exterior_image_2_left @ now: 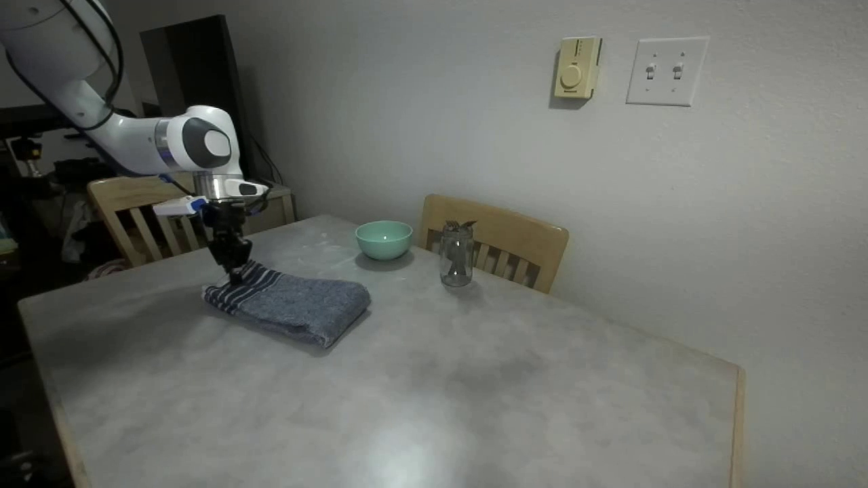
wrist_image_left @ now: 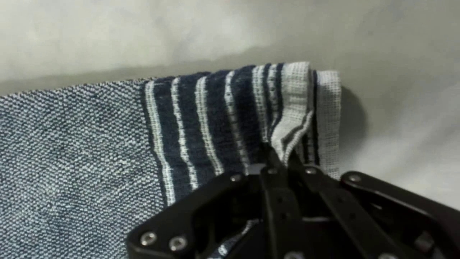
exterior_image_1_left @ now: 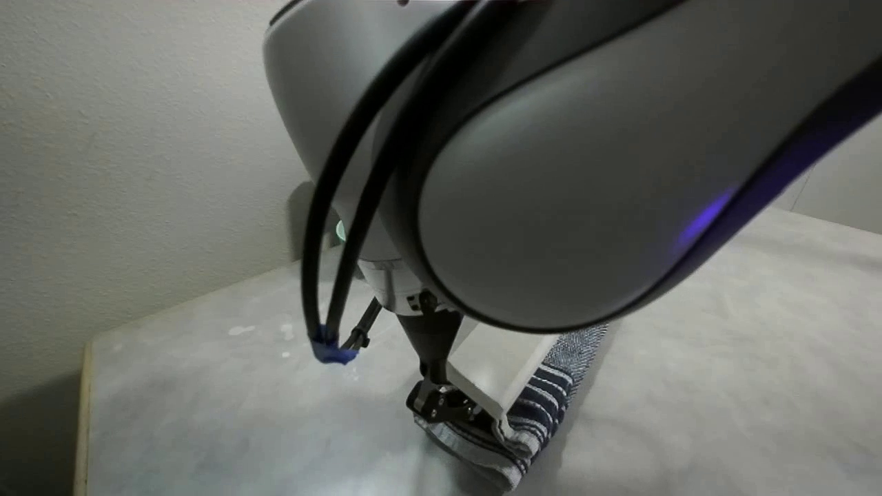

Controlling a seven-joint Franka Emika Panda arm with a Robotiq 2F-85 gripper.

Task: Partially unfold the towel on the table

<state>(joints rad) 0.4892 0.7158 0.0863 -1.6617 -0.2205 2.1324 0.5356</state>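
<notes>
Your arm (exterior_image_2_left: 156,144) reaches over the table (exterior_image_2_left: 542,386), gripper (wrist_image_left: 285,162) pointing down, jaws pinched together on the white edge of the folded towel (exterior_image_2_left: 305,303) there. Nearby stand a teal bowl (exterior_image_2_left: 384,240) and a clear jar (exterior_image_2_left: 456,274) of cutlery (exterior_image_2_left: 467,224); marks on the beige wall dial (exterior_image_2_left: 576,69) are too small to read.

You are in a home, as chairs (exterior_image_2_left: 498,227) at a table (exterior_image_2_left: 475,379), a bowl (exterior_image_2_left: 384,240), a jar (exterior_image_2_left: 456,266) of cutlery (exterior_image_2_left: 457,230), a thermostat (exterior_image_2_left: 576,67) and wall switches (exterior_image_2_left: 666,72) show you.
</notes>
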